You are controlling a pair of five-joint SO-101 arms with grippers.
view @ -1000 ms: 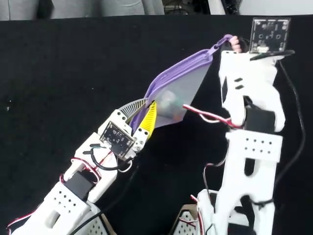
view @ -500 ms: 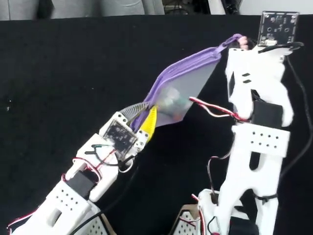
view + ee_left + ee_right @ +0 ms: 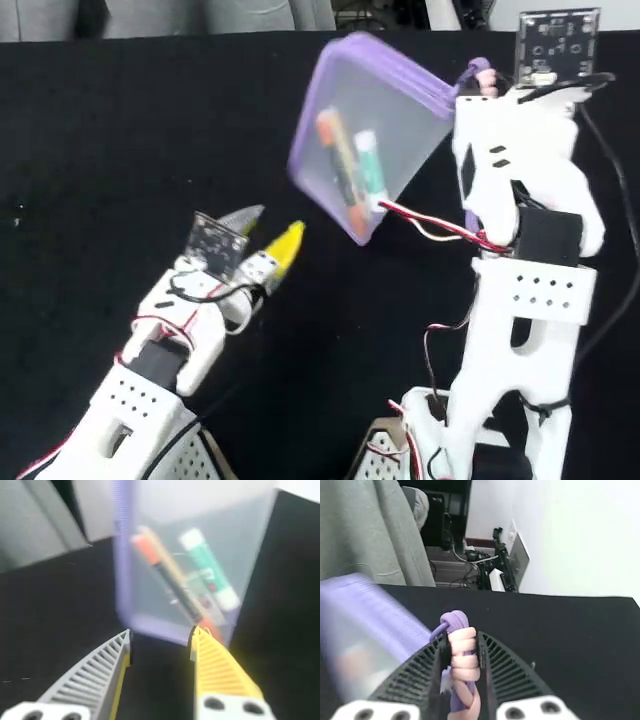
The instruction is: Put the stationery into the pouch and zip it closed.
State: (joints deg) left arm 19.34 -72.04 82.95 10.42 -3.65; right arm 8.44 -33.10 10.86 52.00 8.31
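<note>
A clear pouch (image 3: 365,140) with purple zipper trim hangs in the air from its zipper cord. Inside it lie an orange pen (image 3: 338,165) and a green-and-white glue stick (image 3: 370,172). My right gripper (image 3: 462,652) is shut on the purple and pink cord (image 3: 461,650), at the pouch's upper right corner (image 3: 478,78) in the high view. My left gripper (image 3: 268,232) is open below and left of the pouch, apart from it. In the left wrist view the pouch (image 3: 190,575) hangs just beyond the open gripper (image 3: 160,642).
A black cloth (image 3: 120,140) covers the table. The white right arm (image 3: 525,260) stands upright at the right. The left arm (image 3: 160,370) stretches up from the lower left. A grey garment (image 3: 365,535) hangs beyond the table's far edge.
My left gripper let go of the pouch's lower corner and drew back down-left, now open. The pouch swung up and faces the camera, hanging from the right gripper alone.
</note>
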